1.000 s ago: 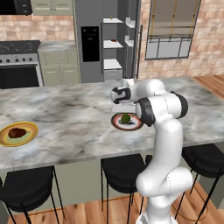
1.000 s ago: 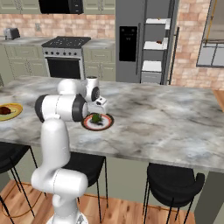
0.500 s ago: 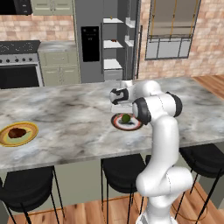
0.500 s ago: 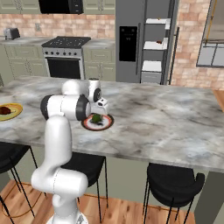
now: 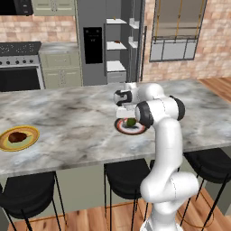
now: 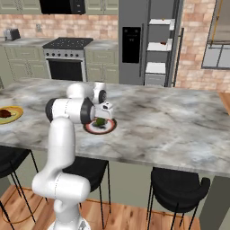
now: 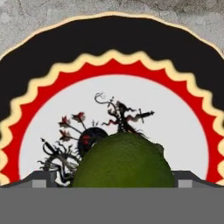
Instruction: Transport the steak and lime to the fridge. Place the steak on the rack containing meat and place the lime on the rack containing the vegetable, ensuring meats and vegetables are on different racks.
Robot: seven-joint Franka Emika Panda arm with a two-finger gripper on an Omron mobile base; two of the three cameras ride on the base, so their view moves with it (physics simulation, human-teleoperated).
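Observation:
The lime (image 5: pixel 131 122) (image 6: pixel 100 121) lies on a red-rimmed dark plate (image 5: pixel 122 129) (image 6: pixel 90 130) on the marble island. My gripper (image 5: pixel 127 116) (image 6: pixel 103 116) hangs straight down over it, open. In the hand view the lime (image 7: pixel 124 162) sits between the two fingertips (image 7: pixel 43 177), with a gap on the left only. Far to the left, the steak (image 5: pixel 18 136) (image 6: pixel 4 113) rests on a yellow-rimmed plate (image 5: pixel 8 145) (image 6: pixel 16 111). Behind the island stands the fridge (image 5: pixel 92 40) (image 6: pixel 130 40), its right door open on white shelves (image 5: pixel 116 45) (image 6: pixel 159 45).
A black oven (image 5: pixel 18 76) (image 6: pixel 65 67) stands left of the fridge. Black stools (image 5: pixel 126 178) (image 6: pixel 177 188) line the island's near edge. The island top (image 5: pixel 67 113) (image 6: pixel 170 117) stretches wide between the two plates and to the right.
The hand has sunk a little closer to the lime and the arm has folded slightly. The plates, lime and steak have not moved.

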